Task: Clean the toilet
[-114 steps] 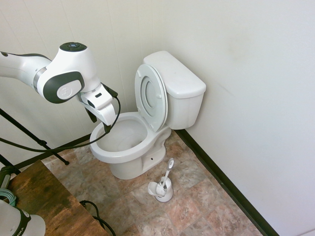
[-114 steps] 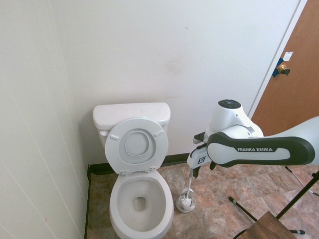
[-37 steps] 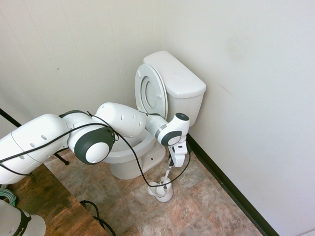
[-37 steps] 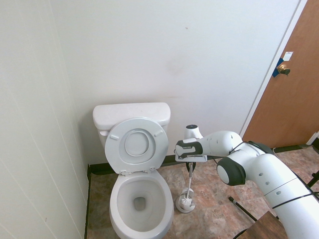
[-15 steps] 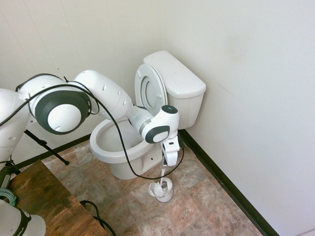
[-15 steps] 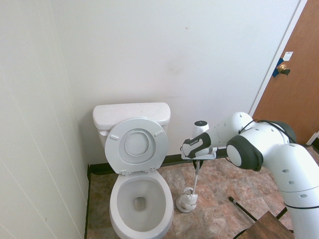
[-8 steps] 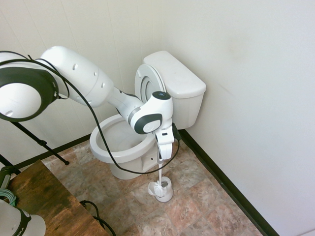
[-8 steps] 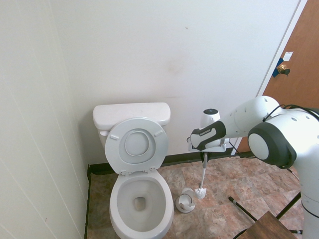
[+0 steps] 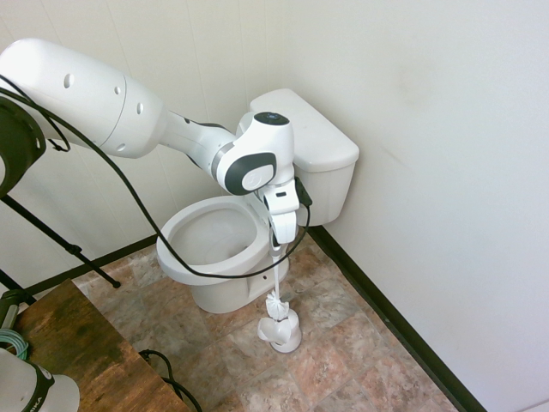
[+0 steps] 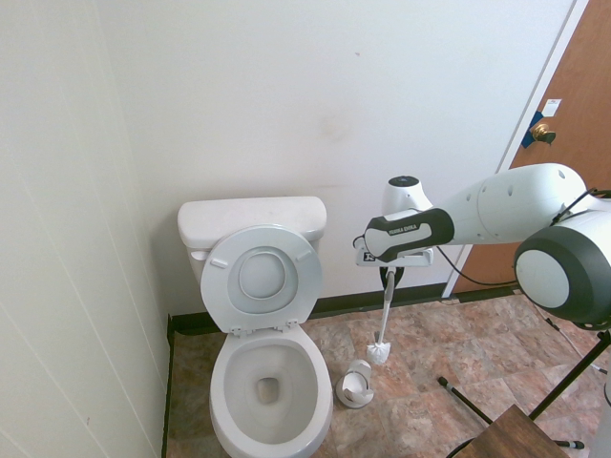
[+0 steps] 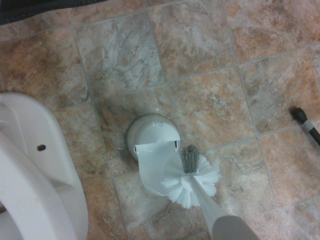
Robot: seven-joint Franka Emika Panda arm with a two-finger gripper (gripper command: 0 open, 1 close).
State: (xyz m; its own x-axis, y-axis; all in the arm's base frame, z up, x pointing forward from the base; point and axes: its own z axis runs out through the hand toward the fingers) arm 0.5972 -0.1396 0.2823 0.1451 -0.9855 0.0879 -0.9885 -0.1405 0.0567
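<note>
Tiled bathroom floor, white walls. Toilet in corner, lid up. Claw clamped on toilet brush handle, brush hanging clear above brush holder beside bowl.

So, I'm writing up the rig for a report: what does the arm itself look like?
A white arm of rounded, glossy segments with dark grey joint bands. One grey band bears white lettering, too small to read. A black cable loops loosely beneath it. The gripper is a white block under the wrist.
</note>
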